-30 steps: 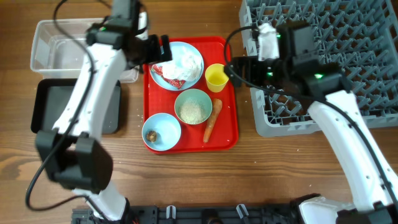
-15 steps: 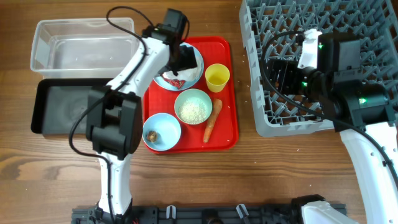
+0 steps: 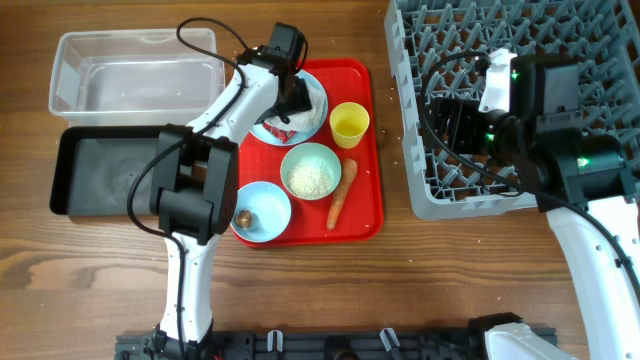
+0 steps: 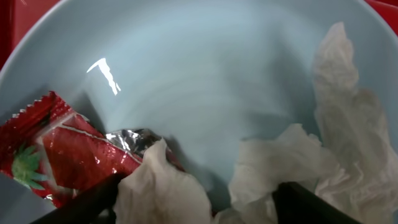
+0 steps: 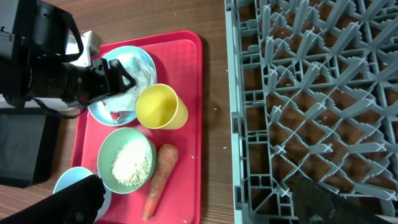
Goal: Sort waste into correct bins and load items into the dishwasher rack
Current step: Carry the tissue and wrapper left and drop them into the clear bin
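My left gripper (image 3: pixel 291 97) is open, low over the light blue plate (image 3: pixel 318 88) at the back of the red tray. In the left wrist view its fingers (image 4: pixel 199 205) straddle crumpled white tissue (image 4: pixel 168 193) on the plate (image 4: pixel 205 93), with the red-and-white wrapper (image 4: pixel 56 155) just left. My right gripper (image 3: pixel 442 118) is open and empty above the dishwasher rack (image 3: pixel 560 50)'s left edge. The yellow cup (image 3: pixel 349 124), the pale green bowl of rice (image 3: pixel 311 172), the carrot (image 3: pixel 341 193) and the light blue bowl (image 3: pixel 262 205) with a brown lump (image 3: pixel 242 217) sit on the tray.
The red tray (image 3: pixel 365 215) lies between the bins and the rack. The clear tub (image 3: pixel 135 75) stands at the back left, with the black tray (image 3: pixel 100 170) in front of it. A few rice grains lie on the wood near the rack.
My left gripper moved right from the plate's left edge and came down over the tissue. My right arm pulled back from beside the yellow cup to over the rack's left edge.
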Robot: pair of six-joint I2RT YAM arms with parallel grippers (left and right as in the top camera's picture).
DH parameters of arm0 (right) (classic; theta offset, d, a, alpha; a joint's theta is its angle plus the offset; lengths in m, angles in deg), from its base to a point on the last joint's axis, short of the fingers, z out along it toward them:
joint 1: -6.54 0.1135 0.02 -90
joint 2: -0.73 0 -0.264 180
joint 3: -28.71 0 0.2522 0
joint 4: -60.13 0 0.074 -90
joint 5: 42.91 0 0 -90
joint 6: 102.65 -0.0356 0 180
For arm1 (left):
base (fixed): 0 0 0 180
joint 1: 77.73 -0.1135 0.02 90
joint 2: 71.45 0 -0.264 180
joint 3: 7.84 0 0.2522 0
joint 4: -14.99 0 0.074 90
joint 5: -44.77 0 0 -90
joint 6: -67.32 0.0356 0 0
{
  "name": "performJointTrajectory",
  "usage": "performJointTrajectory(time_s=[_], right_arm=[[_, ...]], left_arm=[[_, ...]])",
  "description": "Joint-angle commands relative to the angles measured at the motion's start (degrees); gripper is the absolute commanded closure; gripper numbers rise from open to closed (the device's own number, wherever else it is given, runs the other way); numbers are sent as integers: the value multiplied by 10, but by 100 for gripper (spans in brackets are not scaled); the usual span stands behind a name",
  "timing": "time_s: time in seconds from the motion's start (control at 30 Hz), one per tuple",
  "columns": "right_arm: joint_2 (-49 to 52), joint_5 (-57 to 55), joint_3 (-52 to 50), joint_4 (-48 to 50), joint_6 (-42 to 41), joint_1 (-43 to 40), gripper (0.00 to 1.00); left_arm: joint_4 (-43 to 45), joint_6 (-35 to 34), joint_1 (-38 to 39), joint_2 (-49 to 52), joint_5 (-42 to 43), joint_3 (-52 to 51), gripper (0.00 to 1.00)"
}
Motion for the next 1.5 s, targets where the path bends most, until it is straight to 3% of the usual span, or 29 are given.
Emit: performJointTrajectory(time_s=[0.0,0.1,0.13,0.33,0.57,0.83,1.1,1.33,1.4,1.47], right_arm=[[0,-10,12,2,-7,-1,0],[0,-10,12,4,-7,-1,0],[0,-10,12,3,-7,-1,0],[0,-10,12,7,-7,-1,0],[0,-10,12,11,-7,-1,0],[0,-10,12,11,-7,-1,0],[2,-10,12,13,-7,-1,0],[11,-9,12,12,-8,-1,0],[12,-7,12,12,-9,-1,0],[12,-7,12,12,-9,-1,0]], left_arm=[[0,5,-2,28,4,4,69],[-5,5,-2,28,4,4,95],[-6,5,-2,28,4,4,96],[-21,19,-12,-8,4,10,96],[-29,20,-39,-143,4,24,96],[-21,25,-54,-227,4,24,96],[-4,50,-178,-273,-36,24,96],[33,47,-283,-202,-39,23,96],[45,48,-288,-169,-37,23,94],[52,48,-288,-142,-37,23,64]])
